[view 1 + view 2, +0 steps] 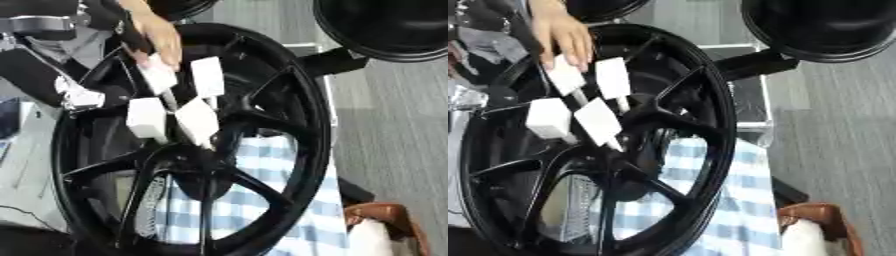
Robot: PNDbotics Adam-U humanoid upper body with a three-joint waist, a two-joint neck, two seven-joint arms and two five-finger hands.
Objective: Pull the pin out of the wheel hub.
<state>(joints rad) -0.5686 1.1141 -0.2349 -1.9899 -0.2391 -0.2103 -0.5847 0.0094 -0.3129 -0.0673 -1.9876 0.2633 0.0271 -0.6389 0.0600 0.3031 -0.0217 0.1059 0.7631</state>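
Observation:
A large black spoked wheel hub (302, 125) lies flat and fills the middle of both views. Several white block-headed pins stick out of its centre: one at the upper left (157, 74), one beside it (208, 76), and two lower ones (146, 117) (198, 121). A person's bare hand (157, 35) reaches down from the top, its fingertips on the upper left pin. My left arm comes in black from the upper left, and its silvery hand (79, 97) lies against the hub's left rim, apart from the pins. My right hand is out of view.
A second black wheel (385, 25) hangs at the top right, and a black bar (332, 62) joins it towards the hub. A blue and white checked cloth (280, 200) lies under the spokes. A brown object (385, 215) sits at the lower right on grey floor.

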